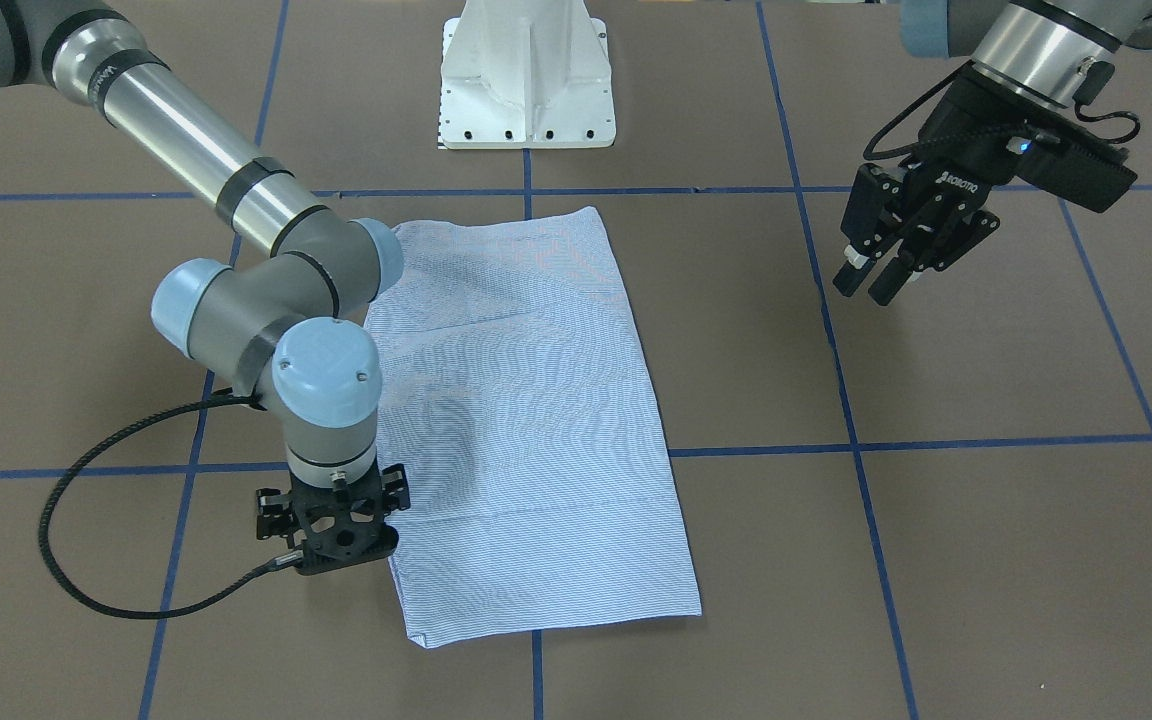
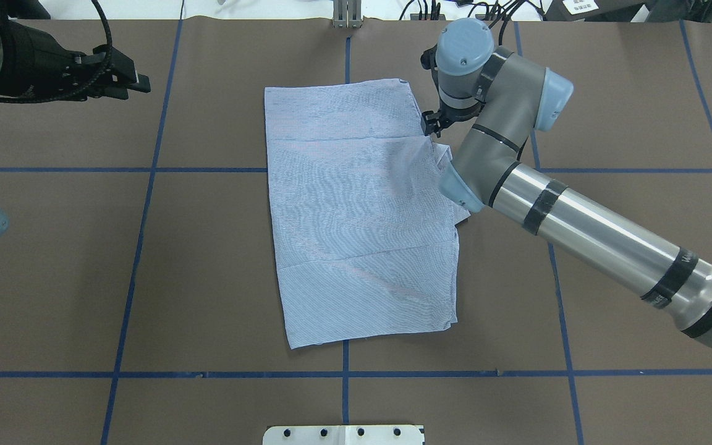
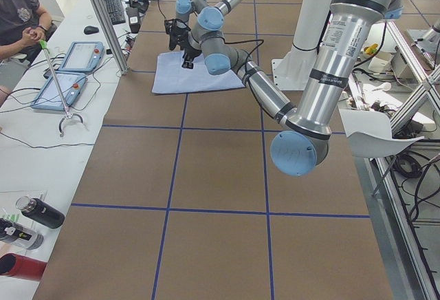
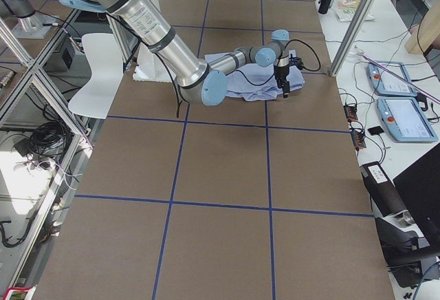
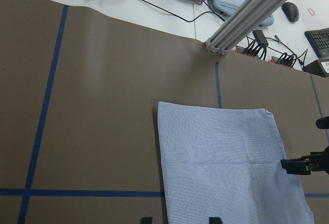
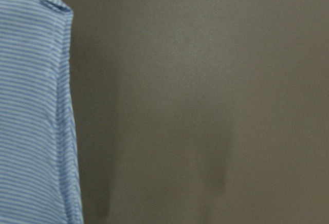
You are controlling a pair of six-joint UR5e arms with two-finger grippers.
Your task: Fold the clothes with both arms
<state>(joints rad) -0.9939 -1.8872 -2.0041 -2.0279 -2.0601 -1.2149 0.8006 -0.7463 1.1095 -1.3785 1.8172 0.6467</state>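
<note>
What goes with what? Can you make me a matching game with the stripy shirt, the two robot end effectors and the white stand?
Column one:
1. shirt
2. left end effector
3. right end effector
4. white stand

Column two:
A. pointing down at the shirt's edge
B. lying folded flat on the table
C. hovering in the air, off to one side of the shirt
D. standing on the table, apart from the shirt

Pairs: 1-B, 2-C, 3-A, 4-D

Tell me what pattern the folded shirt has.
Fine light-blue and white stripes across the shirt, clearest in the right wrist-mounted view.
</note>
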